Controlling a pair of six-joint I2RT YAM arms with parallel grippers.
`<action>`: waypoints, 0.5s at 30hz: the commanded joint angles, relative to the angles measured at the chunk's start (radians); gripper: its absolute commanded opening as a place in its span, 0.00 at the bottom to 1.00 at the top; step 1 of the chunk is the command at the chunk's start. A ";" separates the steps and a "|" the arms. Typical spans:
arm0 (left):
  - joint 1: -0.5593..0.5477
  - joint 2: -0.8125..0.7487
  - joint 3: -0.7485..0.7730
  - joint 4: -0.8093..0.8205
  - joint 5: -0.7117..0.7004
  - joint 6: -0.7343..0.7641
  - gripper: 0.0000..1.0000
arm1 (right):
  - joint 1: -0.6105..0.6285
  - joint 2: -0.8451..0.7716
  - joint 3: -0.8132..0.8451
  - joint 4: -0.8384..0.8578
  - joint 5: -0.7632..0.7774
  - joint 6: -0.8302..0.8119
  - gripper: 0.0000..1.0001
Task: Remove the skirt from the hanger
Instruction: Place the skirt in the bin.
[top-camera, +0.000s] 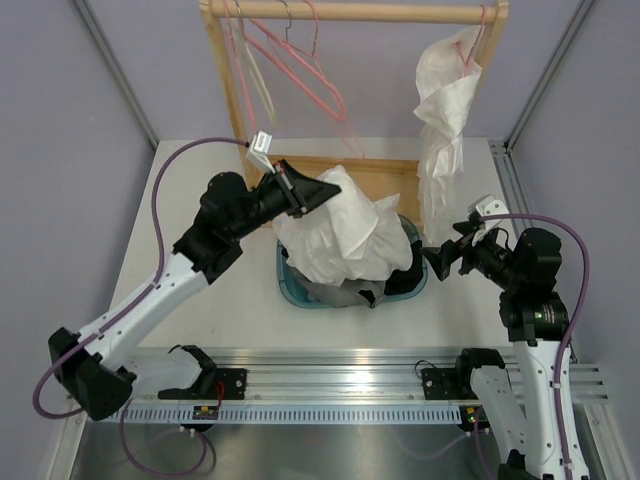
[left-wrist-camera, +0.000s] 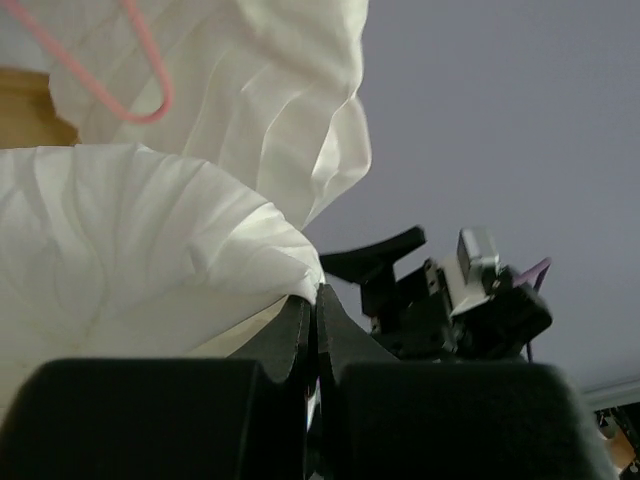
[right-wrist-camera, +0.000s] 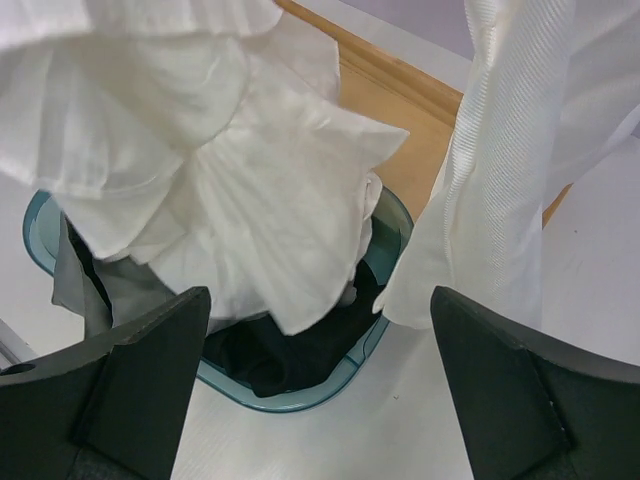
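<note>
From above, a wooden clothes rack (top-camera: 225, 90) stands at the back of a white table (top-camera: 200, 180), with empty pink wire hangers (top-camera: 310, 75) on its rail and a long white garment (top-camera: 445, 110) hanging at its right end. In front of it sits a teal plastic tub (top-camera: 290, 285). The left gripper (top-camera: 300, 190) is over the tub's back left corner, its fingers pressed together on the edge of the skirt, a big crumpled white cloth (top-camera: 345, 235) that billows over the tub. Another garment (top-camera: 335, 293), a strip of mid-grey fabric, lies inside the tub at its near side, off any hanger and mostly buried under the white cloth, beside a black garment (top-camera: 405, 280). The right gripper (top-camera: 437, 260) hovers just right of the tub, spread wide and holding nothing. The left wrist view shows the two dark fingers closed tight, the white cloth meeting their tips, and a pink hanger loop above. The right wrist view looks down between its wide-apart fingers: grey fabric drapes over the tub's left rim, the black garment lies in the bottom, and the hanging white garment is at right.
</note>
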 joint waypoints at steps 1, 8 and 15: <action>-0.006 -0.177 -0.127 0.061 0.053 0.042 0.00 | -0.009 0.001 0.000 0.032 0.004 0.000 0.99; -0.006 -0.348 -0.130 -0.166 0.050 0.161 0.00 | -0.009 0.009 0.000 0.030 0.011 -0.001 0.99; -0.007 -0.396 -0.151 -0.234 0.078 0.183 0.00 | -0.015 0.009 0.000 0.027 0.009 -0.001 0.99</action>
